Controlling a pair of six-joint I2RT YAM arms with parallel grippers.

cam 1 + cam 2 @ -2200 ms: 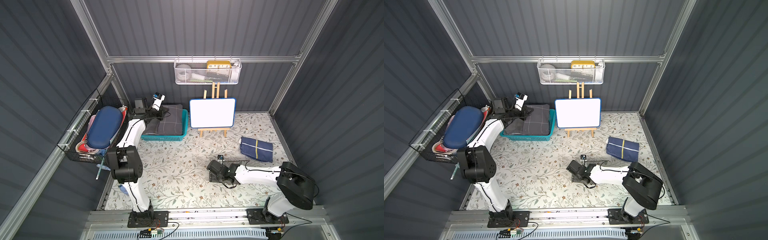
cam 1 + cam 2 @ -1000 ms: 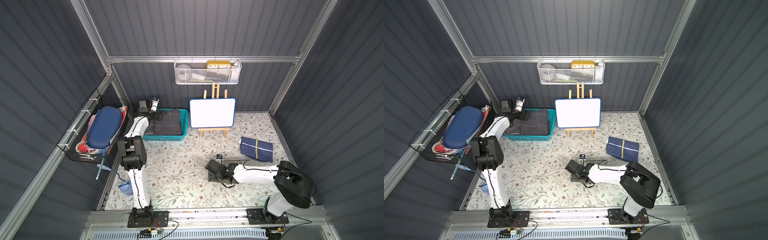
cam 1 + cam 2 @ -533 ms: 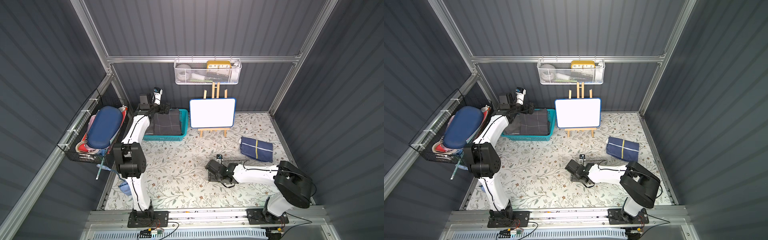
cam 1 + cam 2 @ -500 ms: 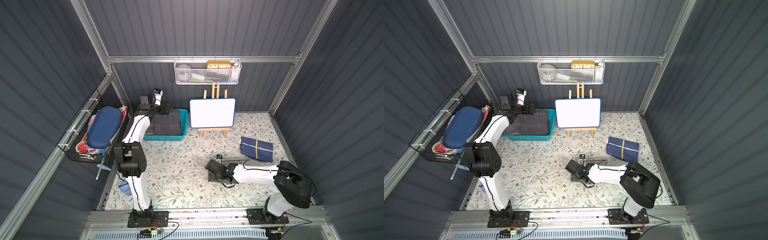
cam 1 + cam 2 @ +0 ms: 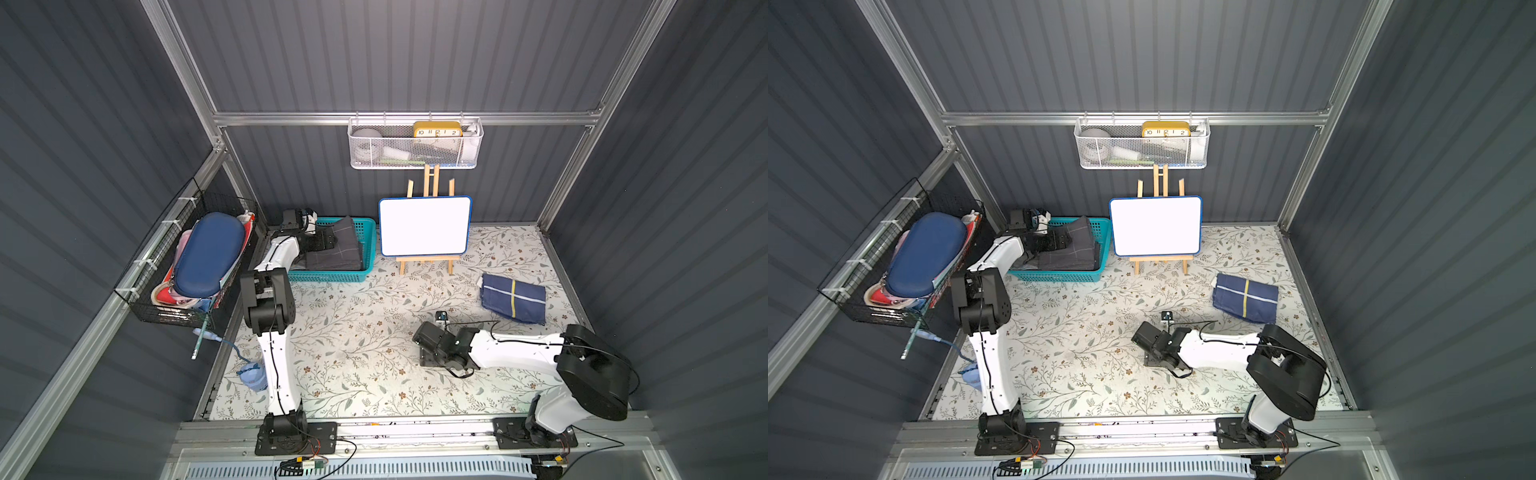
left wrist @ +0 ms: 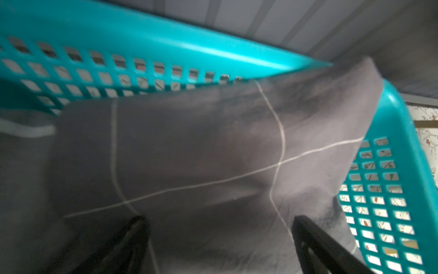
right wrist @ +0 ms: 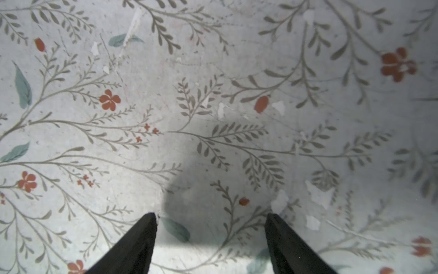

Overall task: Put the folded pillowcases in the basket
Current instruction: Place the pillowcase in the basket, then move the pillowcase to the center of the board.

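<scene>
The teal basket (image 5: 324, 276) (image 5: 1054, 275) stands at the back left of the table. A grey folded pillowcase (image 5: 338, 253) (image 5: 1071, 249) with thin white lines lies in it, one corner leaning up on the basket's rim. My left gripper (image 5: 324, 241) (image 5: 1057, 241) hangs open inside the basket, low over the pillowcase. In the blurred left wrist view the pillowcase (image 6: 201, 154) fills the basket (image 6: 166, 38), and the gripper (image 6: 219, 219) spreads wide over it. My right gripper (image 5: 424, 336) (image 5: 1144, 336) (image 7: 211, 215) is open and empty, low over the table's middle.
A navy folded cloth (image 5: 513, 297) with yellow and white stripes lies at the right. A whiteboard on an easel (image 5: 424, 226) stands beside the basket. A black wire basket (image 5: 187, 266) with cases hangs on the left wall, a white mesh rack (image 5: 415, 145) on the back wall.
The left arm lifted above the basket's back corner, then came down over the pillowcase, now open. The right arm has stayed in place.
</scene>
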